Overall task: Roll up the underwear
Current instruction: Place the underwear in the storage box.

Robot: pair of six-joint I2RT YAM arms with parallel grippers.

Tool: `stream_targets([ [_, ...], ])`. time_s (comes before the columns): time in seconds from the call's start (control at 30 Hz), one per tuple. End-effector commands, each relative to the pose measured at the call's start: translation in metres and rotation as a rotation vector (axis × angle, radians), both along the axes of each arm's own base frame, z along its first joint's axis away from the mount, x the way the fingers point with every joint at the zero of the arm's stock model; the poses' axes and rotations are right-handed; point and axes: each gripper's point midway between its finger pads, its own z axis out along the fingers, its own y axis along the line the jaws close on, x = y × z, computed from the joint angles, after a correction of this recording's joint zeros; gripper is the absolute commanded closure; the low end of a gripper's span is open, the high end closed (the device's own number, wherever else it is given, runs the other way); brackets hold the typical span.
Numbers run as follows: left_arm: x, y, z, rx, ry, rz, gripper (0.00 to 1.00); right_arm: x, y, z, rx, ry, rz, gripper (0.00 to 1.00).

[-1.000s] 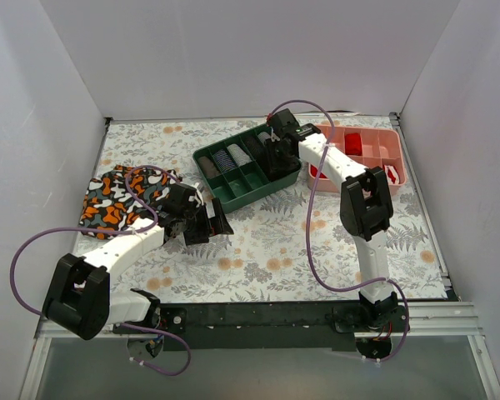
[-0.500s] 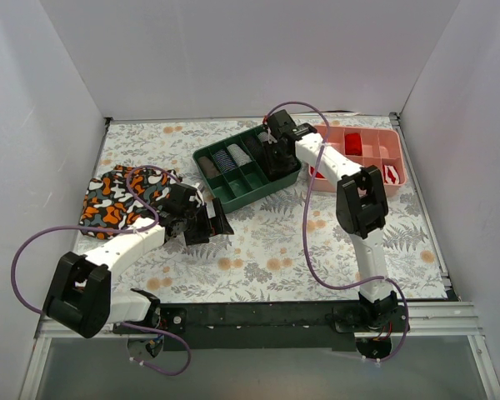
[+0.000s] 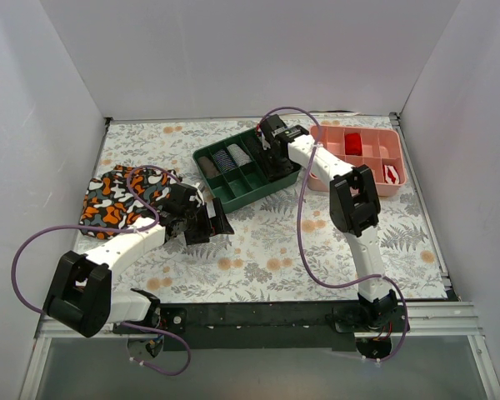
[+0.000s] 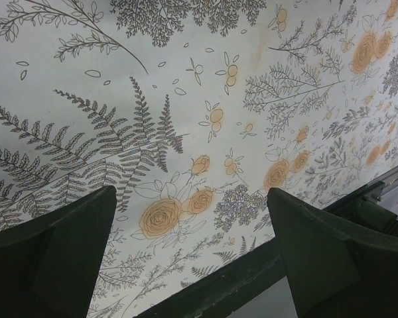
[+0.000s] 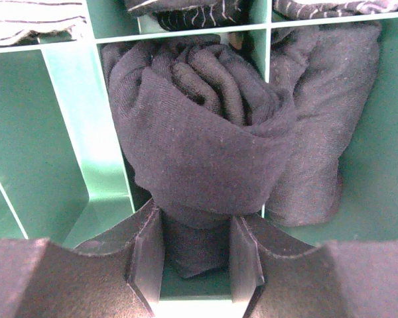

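Floral-print bench (image 4: 186, 79) underneath, and the right gripper (image 5: 196, 258) is down in the green tray (image 5: 99, 146). Its fingers (image 5: 146, 255) are pinched narrow on the underwear (image 5: 205, 152), a tight black roll sitting in a compartment. Rolling looks done, so I'd call this the stowing step. Next up: let go and lift straight out without dragging the roll loose. The left gripper (image 4: 191, 195) hovers wide open, empty.

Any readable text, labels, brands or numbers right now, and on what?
None readable. The black underwear in the right claw shows no tag or print; the green tray, pink tray, camouflage underwear and floral tablecloth carry no lettering. White marks on a red item there: too small to read.
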Motion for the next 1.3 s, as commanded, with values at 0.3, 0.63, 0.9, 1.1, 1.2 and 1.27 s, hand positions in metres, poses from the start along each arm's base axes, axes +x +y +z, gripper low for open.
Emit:
stream_targets([
  [0.3, -0.005, 0.001, -0.001, -0.008, 0.000, -0.019, 0.02, -0.062, -0.011, -0.013, -0.071, 0.293, 0.089, 0.99],
  [0.63, -0.005, 0.000, 0.001, -0.015, -0.003, -0.020, 0.02, -0.053, -0.003, -0.017, -0.032, 0.227, 0.086, 0.85],
  [0.9, -0.002, 0.000, 0.007, -0.017, -0.017, -0.020, 0.02, -0.020, 0.013, 0.034, 0.057, -0.001, 0.119, 0.52],
  [1.1, -0.003, 0.000, 0.009, -0.020, -0.018, -0.023, 0.02, -0.009, 0.012, 0.074, 0.079, -0.116, 0.112, 0.25],
  [1.2, -0.002, 0.000, 0.010, -0.017, -0.021, -0.018, 0.02, -0.006, 0.009, 0.095, 0.097, -0.182, 0.094, 0.24],
  [1.27, -0.003, 0.000, 0.010, -0.017, -0.017, -0.018, 0.02, -0.005, 0.008, 0.097, 0.101, -0.205, 0.090, 0.25],
])
